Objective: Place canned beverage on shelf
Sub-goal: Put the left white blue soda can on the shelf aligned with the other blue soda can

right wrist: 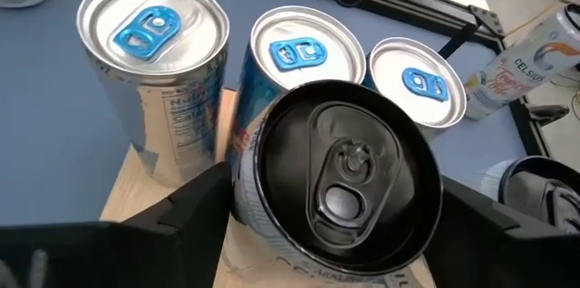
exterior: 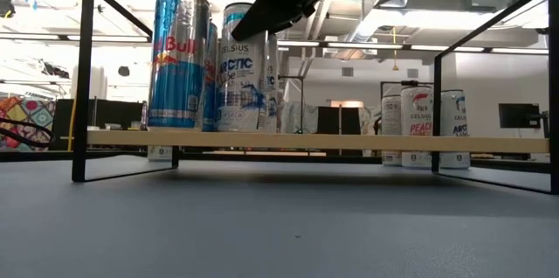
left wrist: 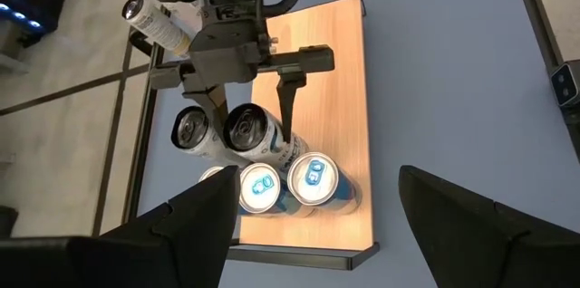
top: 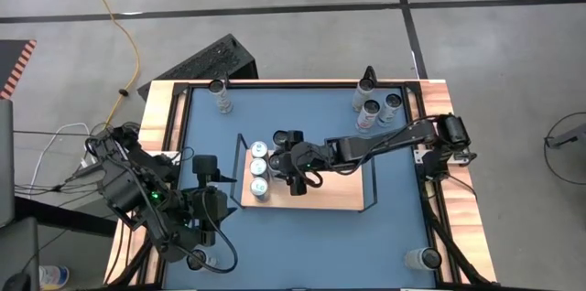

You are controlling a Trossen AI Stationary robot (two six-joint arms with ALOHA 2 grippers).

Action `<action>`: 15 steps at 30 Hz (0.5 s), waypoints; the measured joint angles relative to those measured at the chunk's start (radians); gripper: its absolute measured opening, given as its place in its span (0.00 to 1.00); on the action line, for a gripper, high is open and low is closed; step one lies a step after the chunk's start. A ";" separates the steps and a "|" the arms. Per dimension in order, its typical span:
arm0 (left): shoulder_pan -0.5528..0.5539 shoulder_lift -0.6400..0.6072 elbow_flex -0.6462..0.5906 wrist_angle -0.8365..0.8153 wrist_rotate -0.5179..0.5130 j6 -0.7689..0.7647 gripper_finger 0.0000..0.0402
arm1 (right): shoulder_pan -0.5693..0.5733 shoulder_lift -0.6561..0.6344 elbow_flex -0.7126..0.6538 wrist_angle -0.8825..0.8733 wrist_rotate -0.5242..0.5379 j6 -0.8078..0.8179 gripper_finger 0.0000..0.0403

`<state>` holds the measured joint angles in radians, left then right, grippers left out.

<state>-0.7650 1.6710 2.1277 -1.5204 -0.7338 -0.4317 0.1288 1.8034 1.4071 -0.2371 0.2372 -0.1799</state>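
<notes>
The right claw (left wrist: 254,102) straddles the black-topped Celsius can (left wrist: 249,131) standing on the shelf (left wrist: 340,98), fingers spread either side; three blue-tabbed cans (left wrist: 313,179) crowd just beyond, leaving little room.

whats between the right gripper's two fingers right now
A black-topped can stands between the right gripper's fingers on the shelf, beside three blue-tabbed cans; the right wrist view shows it best.

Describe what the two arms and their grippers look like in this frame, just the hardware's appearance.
Both arms are dark, nearly black, jointed segments. The left arm carries looped black cables and a small green light. The right arm is slimmer. The right gripper has a boxy grey-black body with two thin flat fingers; the left gripper shows broad, dark wedge-shaped fingers.
</notes>
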 joint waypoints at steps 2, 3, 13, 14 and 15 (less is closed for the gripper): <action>0.000 0.000 0.000 0.000 0.000 0.000 0.71 | 0.000 -0.001 0.000 -0.010 0.000 0.000 0.71; 0.000 0.000 0.000 0.000 0.000 0.000 0.71 | 0.001 -0.002 0.000 -0.013 0.000 0.001 0.71; 0.000 0.000 0.000 0.000 0.000 -0.001 0.71 | 0.003 -0.016 0.002 -0.082 -0.001 0.024 0.70; 0.000 0.000 0.000 0.000 0.000 -0.001 0.71 | 0.003 -0.020 0.002 -0.087 -0.001 0.023 0.70; 0.000 0.000 0.000 -0.001 0.000 -0.001 0.71 | 0.003 -0.027 0.002 -0.102 -0.003 0.021 0.70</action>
<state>-0.7650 1.6707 2.1281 -1.5211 -0.7334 -0.4328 0.1314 1.7760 1.4090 -0.3388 0.2339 -0.1587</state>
